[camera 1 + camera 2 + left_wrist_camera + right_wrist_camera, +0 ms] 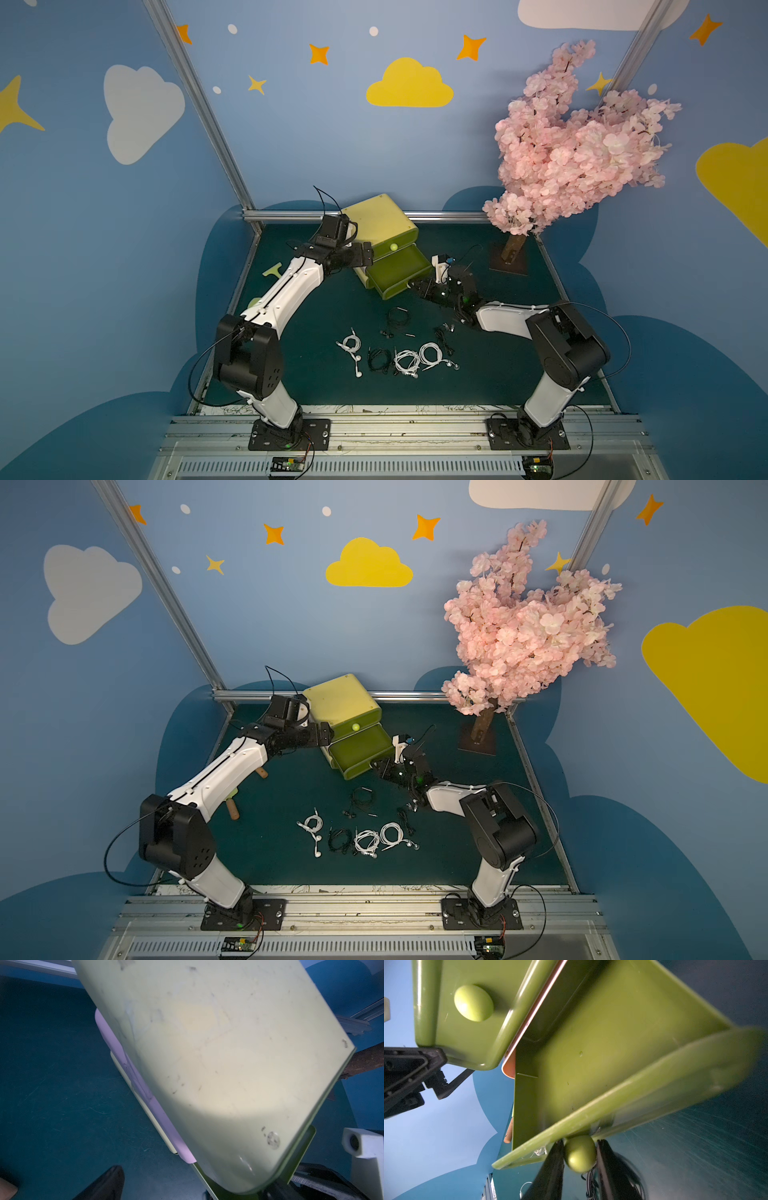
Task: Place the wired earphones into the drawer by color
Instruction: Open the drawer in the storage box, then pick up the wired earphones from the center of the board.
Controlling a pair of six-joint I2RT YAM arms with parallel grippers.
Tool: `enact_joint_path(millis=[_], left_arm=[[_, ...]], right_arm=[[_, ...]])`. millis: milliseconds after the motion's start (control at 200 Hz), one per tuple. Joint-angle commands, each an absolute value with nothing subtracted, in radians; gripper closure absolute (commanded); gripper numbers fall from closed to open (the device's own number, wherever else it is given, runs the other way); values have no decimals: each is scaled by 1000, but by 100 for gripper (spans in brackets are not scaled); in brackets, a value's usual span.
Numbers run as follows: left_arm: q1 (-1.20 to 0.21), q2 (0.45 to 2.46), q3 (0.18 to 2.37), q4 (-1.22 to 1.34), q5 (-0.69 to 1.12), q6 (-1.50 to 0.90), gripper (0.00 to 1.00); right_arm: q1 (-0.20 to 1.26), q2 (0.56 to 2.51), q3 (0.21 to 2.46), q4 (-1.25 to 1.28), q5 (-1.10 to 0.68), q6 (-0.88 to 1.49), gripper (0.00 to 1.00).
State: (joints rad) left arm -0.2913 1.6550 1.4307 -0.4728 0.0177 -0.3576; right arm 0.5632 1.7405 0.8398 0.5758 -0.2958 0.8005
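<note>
My right arm stretches low, right gripper narrow around the round green knob of the pulled-out green plastic drawer; whether it pinches, I cannot tell. My left arm bends forward, left gripper spread wide at the side of the pale green cabinet. Coiled white and black wired earphones lie on the dark mat, near the drawer.

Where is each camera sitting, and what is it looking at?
Top views: high above the arm bases, looking down at the cabinet and earphones; left arm and right arm show.
Left wrist: on the left arm, close against the cabinet's pale shell; two dark fingers show.
Right wrist: on the right arm, facing the open drawer; the right end effector flanks its knob.
Shared: all show the cabinet.
</note>
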Motion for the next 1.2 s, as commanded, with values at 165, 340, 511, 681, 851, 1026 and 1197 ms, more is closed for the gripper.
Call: enact_joint_path(millis=[165,340,511,681,851,1026,1197], left_arm=[[-287,1643,1456,-462,16,-382,0],[-290,1601,1449,-456,58,-400,0],[-297,1535,1419,-451,74,-416,0],[-301,1426,1340,-442,85,-445,0],[-308,1276,1181,-406,134,-486,0],[-310,1121,981,-339,195,-536,0],[-316,1021,830,-312,199,-570,0]], right_arm=[[540,1651,833,491,-302,740,42],[520,1581,854,304,-365,656,27],[519,1492,832,126,-350,549,8],[518,1382,799,-34,-293,472,6],[517,1302,796,-249,-254,390,8],[516,1256,769,-379,-269,345,11],[511,1270,720,-383,-297,342,16]])
